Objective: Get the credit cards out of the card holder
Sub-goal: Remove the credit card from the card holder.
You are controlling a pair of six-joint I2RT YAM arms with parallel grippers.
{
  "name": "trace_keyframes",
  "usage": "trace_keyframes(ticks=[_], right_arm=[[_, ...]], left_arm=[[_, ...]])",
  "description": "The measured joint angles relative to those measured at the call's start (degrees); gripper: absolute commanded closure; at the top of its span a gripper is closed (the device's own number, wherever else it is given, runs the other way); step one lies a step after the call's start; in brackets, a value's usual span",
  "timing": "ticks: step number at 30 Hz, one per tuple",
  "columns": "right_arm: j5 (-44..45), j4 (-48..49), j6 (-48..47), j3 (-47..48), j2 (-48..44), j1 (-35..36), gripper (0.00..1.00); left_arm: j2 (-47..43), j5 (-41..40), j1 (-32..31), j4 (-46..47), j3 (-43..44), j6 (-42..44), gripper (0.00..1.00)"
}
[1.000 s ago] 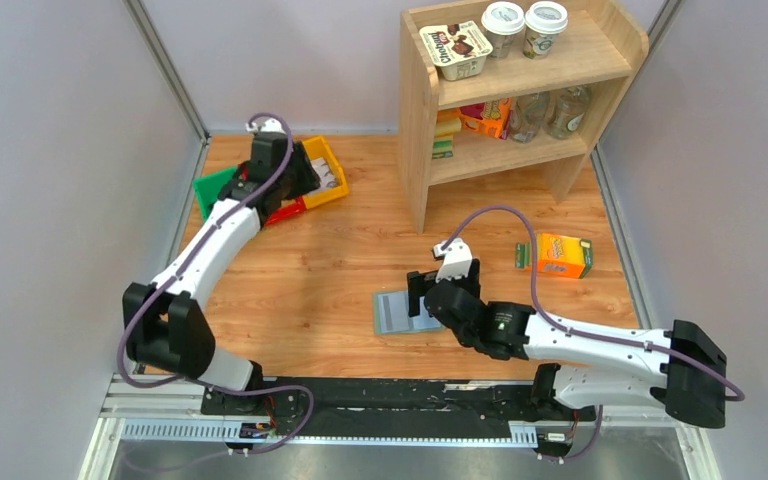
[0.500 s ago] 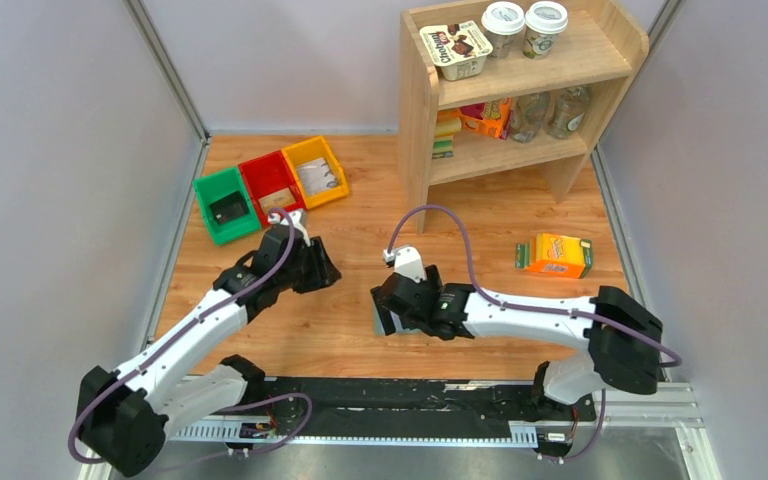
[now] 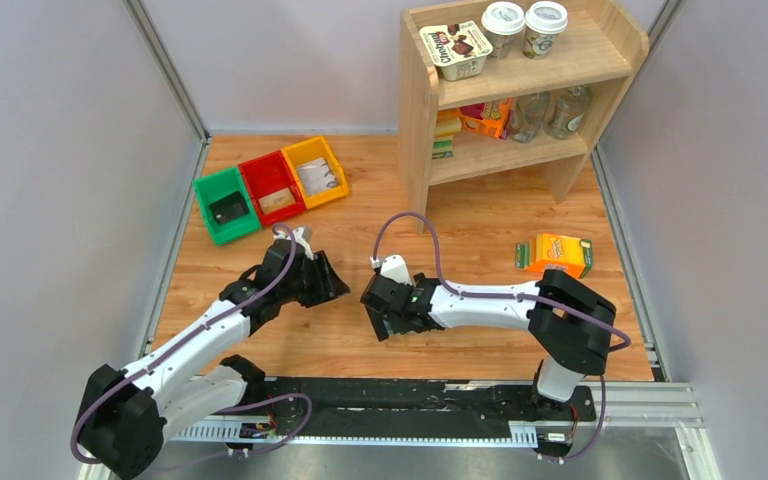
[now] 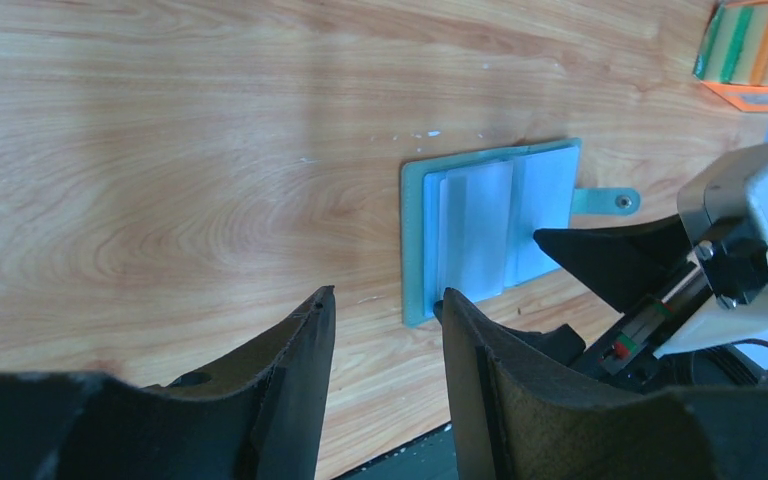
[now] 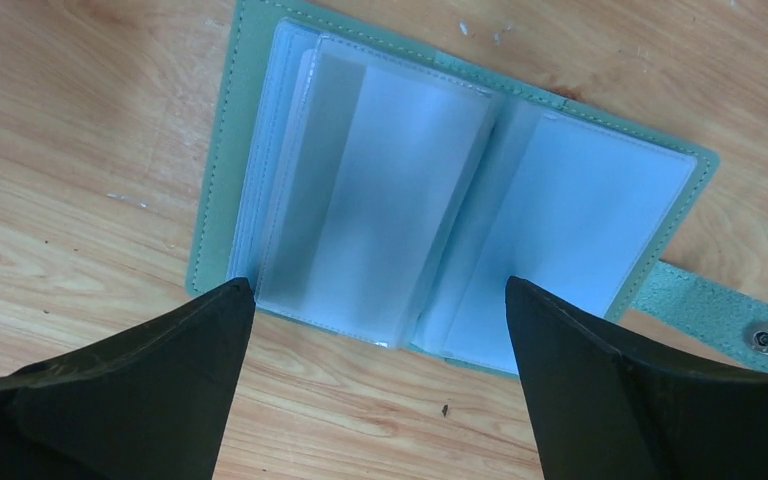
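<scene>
The counter (image 3: 480, 225) is pale wood planking, boxed in by plain grey-lilac walls (image 3: 60, 150) with metal posts at the back corners. A black rail (image 3: 400, 395) at the near edge carries my two bases. At the back right stands a wooden shelf (image 3: 417, 140) with a tub and two lidded cups on top and bottles and cartons below. At the back left a green bin (image 3: 225, 205), a red bin (image 3: 272, 190) and a yellow bin (image 3: 316, 172) sit in a touching row. An orange carton (image 3: 558, 254) lies well off to the right.

The card holder (image 5: 222, 190) lies open and flat near the middle of the counter, directly under my right claw (image 5: 377, 290). From above, that claw hides most of it. Its two leaves lie side by side, so its long axis runs across the right wrist view, dipping slightly to the lower right. The snap tab (image 5: 735, 320) sticks out at that lower right end. In the left wrist view the tab end faces the carton's side. Cloudy clear sleeves fan up from the spine.

My right claw is released, spread wide above the holder and gripping nothing. My left claw (image 4: 385, 300) hangs just beside the holder, fingers parted and empty.
</scene>
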Motion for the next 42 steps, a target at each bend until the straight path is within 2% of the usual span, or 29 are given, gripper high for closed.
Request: trace_keyframes(ticks=[5,12,20,24,28,30,36,42], right_arm=[[-2.2,0.5,0.8,-0.2,0.2,-2.1,0.07],[-6.2,4.2,1.3,-3.9,-2.5,-5.7,0.33],[-10.0,8.2,1.7,-7.7,-5.5,-9.3,0.45],[-12.0,10.5,1.9,-9.6,-6.8,-10.9,0.46],[-14.0,12.9,2.3,-11.2,-7.8,-12.0,0.46],[-14.8,14.1,2.5,-11.7,-8.0,-12.5,0.47],[-16.5,15.6,2.7,-12.4,-8.2,-13.3,0.49],[-16.7,15.6,2.8,-12.5,-8.2,-13.4,0.5]], left_arm=[[1.5,1.4,-0.9,2.5,-0.1,-0.8,0.48],[4.3,2.3,-2.8,4.9,-0.1,-1.6,0.48],[9.4,3.0,-6.0,6.8,1.1,-2.4,0.5],[13.6,3.2,-7.7,8.5,3.3,-2.9,0.56],[18.4,3.3,-10.0,10.1,6.0,-3.2,0.73],[21.0,3.5,-11.0,11.1,7.4,-3.3,0.78],[28.5,4.2,-13.0,13.2,10.4,-3.2,0.88],[34.4,4.3,-14.1,14.0,10.8,-3.1,0.9]])
